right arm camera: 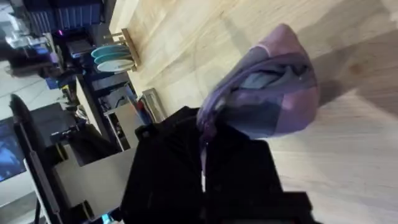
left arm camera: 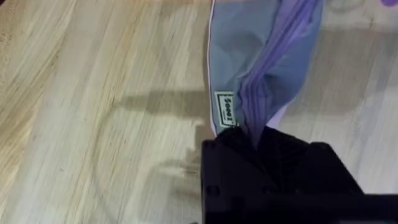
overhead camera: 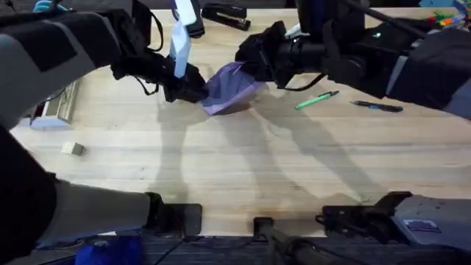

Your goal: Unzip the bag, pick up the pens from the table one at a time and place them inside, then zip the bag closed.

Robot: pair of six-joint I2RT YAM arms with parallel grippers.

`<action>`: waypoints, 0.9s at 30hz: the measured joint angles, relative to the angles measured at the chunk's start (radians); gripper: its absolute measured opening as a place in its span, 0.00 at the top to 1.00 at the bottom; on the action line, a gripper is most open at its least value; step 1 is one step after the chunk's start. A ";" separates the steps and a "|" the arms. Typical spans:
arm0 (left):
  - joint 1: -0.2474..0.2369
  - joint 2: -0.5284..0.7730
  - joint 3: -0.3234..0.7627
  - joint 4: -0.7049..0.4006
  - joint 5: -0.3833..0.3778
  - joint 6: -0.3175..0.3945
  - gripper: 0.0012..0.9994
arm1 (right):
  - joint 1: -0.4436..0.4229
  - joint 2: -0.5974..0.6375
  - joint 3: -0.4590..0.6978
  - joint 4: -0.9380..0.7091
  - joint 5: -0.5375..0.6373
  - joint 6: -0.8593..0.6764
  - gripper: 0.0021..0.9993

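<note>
So the bag (overhead camera: 229, 88) is pinched from both ends over the middle-back part of the table (overhead camera: 221, 162), and it looks pretty scrunched. It's a soft pouch, lavender-purple on the outside with a grey-blue panel, bunched into a crumpled lump rather than lying flat. The left gripper (overhead camera: 184, 87) is clamped on one end, right by a little white sewn-in label (left arm camera: 225, 112). The right gripper (overhead camera: 254, 62) is closed on the opposite end, fabric folding over around it. The green pen (overhead camera: 317, 100) and the dark pen (overhead camera: 377, 107) lie on the wood to the right, apart from the pouch.
</note>
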 joint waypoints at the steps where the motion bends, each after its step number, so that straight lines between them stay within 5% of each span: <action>1: 0.000 0.000 0.000 0.000 0.000 0.000 0.96 | 0.003 0.001 0.000 0.001 0.000 0.000 0.97; 27: 0.000 0.000 0.000 -0.003 -0.009 0.000 0.96 | 0.046 0.001 0.006 -0.003 -0.010 0.000 0.97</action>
